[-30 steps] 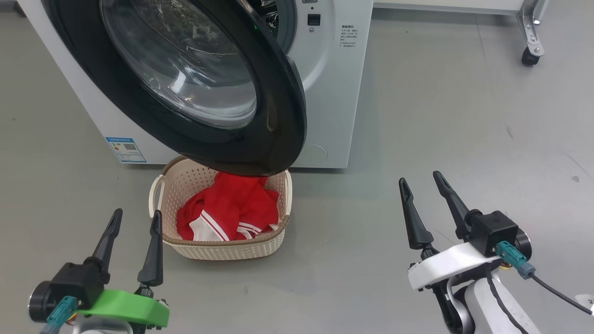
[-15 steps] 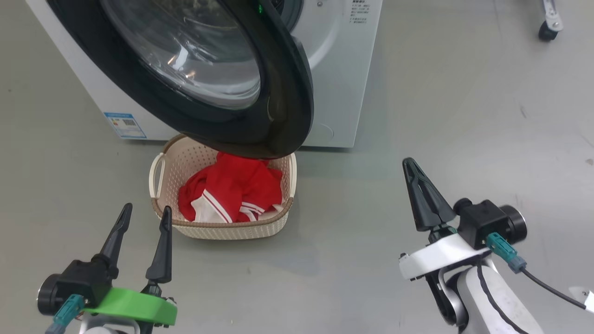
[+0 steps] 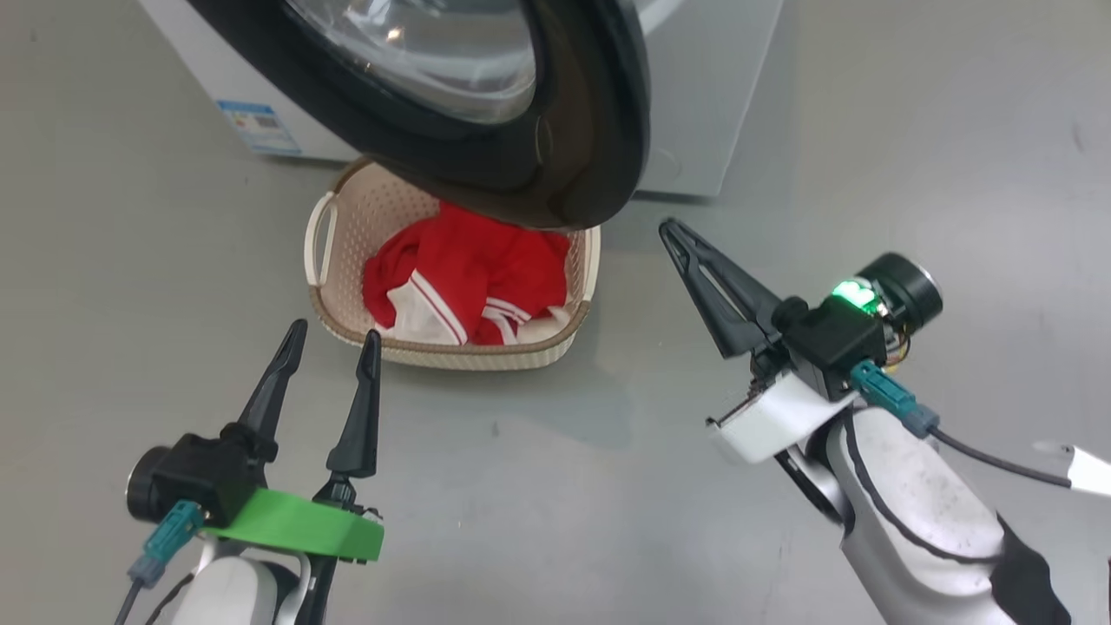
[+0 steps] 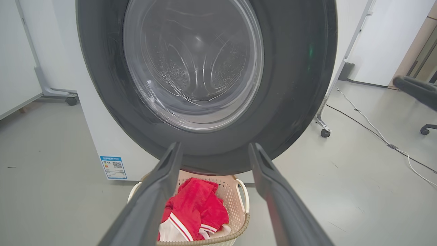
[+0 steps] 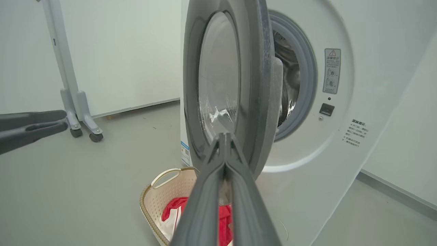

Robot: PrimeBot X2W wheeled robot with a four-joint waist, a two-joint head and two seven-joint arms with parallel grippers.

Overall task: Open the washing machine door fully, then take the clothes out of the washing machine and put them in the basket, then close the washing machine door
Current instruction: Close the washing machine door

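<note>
The two fingers of my left gripper point(image 3: 337, 330) stand wide apart with nothing between them. They point toward the basket point(image 3: 486, 358) from its near side. Those of my right gripper point(image 3: 673, 233) are pressed flat together into one dark wedge, gripping nothing. They are held over the grey floor point(image 3: 911, 130) to the right of the basket, with the tip aimed toward the lower edge of the door point(image 3: 599, 130).

The door is round, with a wide glossy black rim and a bulging clear glass bowl point(image 3: 451, 61) in its middle. From my left wrist, a pattern of small bumps shows in the glass. The door stands swung out from the white washing machine point(image 3: 707, 104). From my right wrist I see it nearly edge-on, with the grey rubber gasket point(image 5: 309, 68) and the steel drum point(image 5: 290, 82) open behind it. In my head view its lowest part hangs over the far side of the basket.

The basket sits on the floor close in front of the machine, below the door. It is cream and perforated, with a brown woven-look rim and a pale handle point(image 3: 319, 239) on its left side. Inside lie the clothes point(image 3: 469, 260): crumpled bright red fabric, with white panels and thin red-and-white stripes toward the near side. A small blue label point(image 3: 258, 128) sits low on the machine, left of the basket.
</note>
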